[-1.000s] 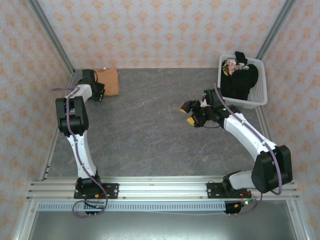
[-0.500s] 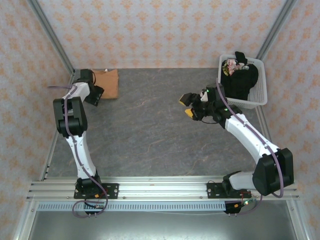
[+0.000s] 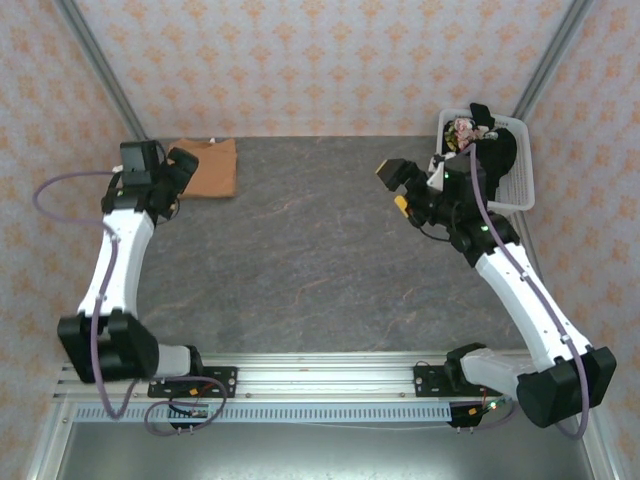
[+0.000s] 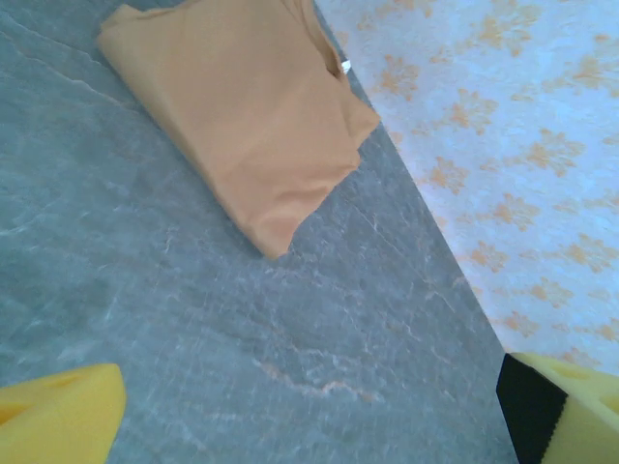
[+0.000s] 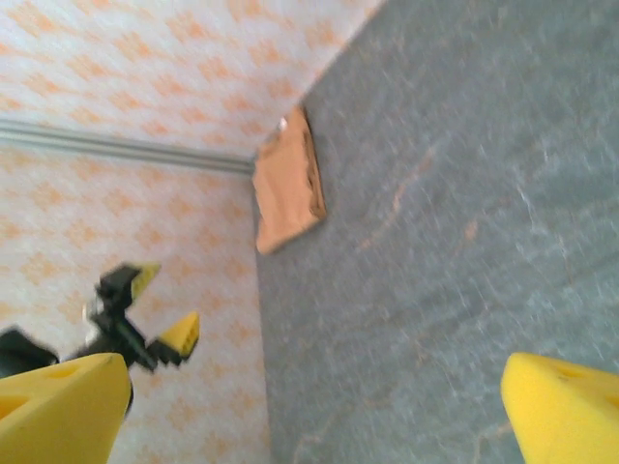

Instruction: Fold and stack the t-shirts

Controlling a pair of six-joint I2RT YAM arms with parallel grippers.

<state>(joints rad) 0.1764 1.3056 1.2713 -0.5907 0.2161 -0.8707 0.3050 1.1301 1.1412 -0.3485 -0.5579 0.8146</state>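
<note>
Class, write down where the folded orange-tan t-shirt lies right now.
In the top view, the orange-tan t-shirt lies folded at the far left corner of the table, beside the left gripper and across from the white basket.

A white slatted plastic basket [image 3: 518, 195] stands just to the right of the right gripper [image 3: 397, 187], on the grey marbled table [image 3: 300, 260]. Orange-patterned wallpaper [image 3: 300, 60] rises beyond it.

Quick count: two t-shirts, one orange t-shirt [image 3: 212, 165] and one black t-shirt [image 3: 482, 160], plus a single white basket [image 3: 520, 180]. Two tools as well, a left tool [image 3: 178, 168] and a right tool [image 3: 397, 186], and just the one tabletop [image 3: 300, 260].
</note>
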